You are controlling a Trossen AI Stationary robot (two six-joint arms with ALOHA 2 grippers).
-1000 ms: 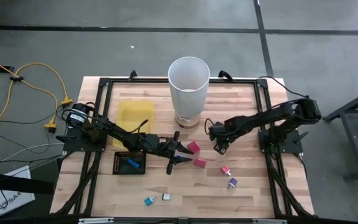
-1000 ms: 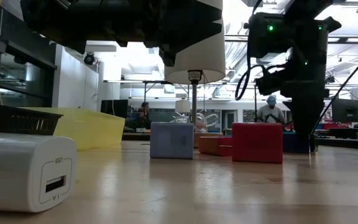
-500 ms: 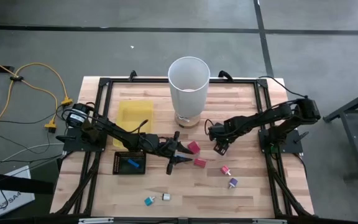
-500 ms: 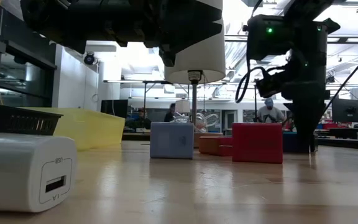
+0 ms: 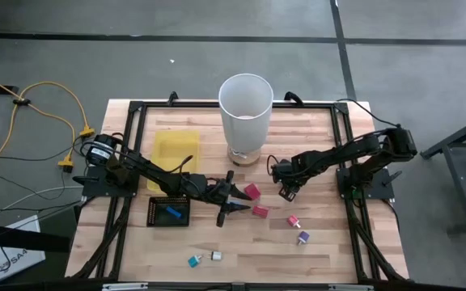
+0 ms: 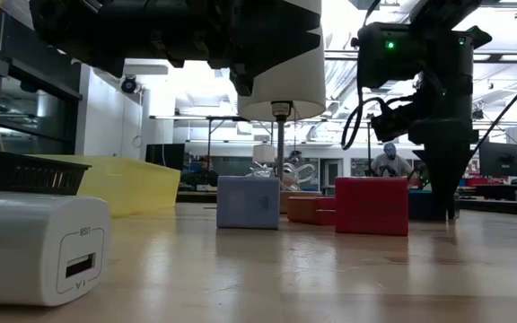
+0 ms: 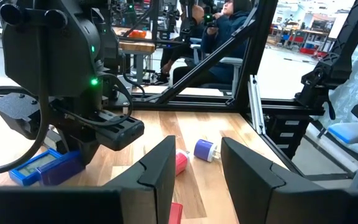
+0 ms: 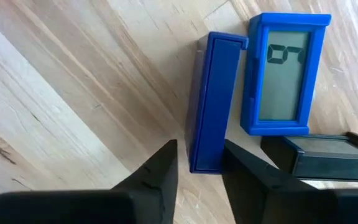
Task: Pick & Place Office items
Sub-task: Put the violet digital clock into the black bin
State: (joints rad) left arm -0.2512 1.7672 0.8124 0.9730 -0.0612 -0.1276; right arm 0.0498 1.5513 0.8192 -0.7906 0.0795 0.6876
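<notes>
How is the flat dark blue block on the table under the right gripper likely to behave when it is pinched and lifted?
The dark blue block looks rigid with straight flat sides, so it probably won't flex or roll. Its smooth faces might slip. Standing on a narrow edge between the right gripper fingers, it could tip if nudged.

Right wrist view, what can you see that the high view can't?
Only the right wrist view: a blue bar standing on its narrow edge right at the right gripper, and a blue gadget with a screen beside it. From above, the arm hides both.

Only the high view: the white bin, the yellow tray, the black tray, the pink pieces and the left gripper near them.

Both: the wooden table and the right gripper.
</notes>
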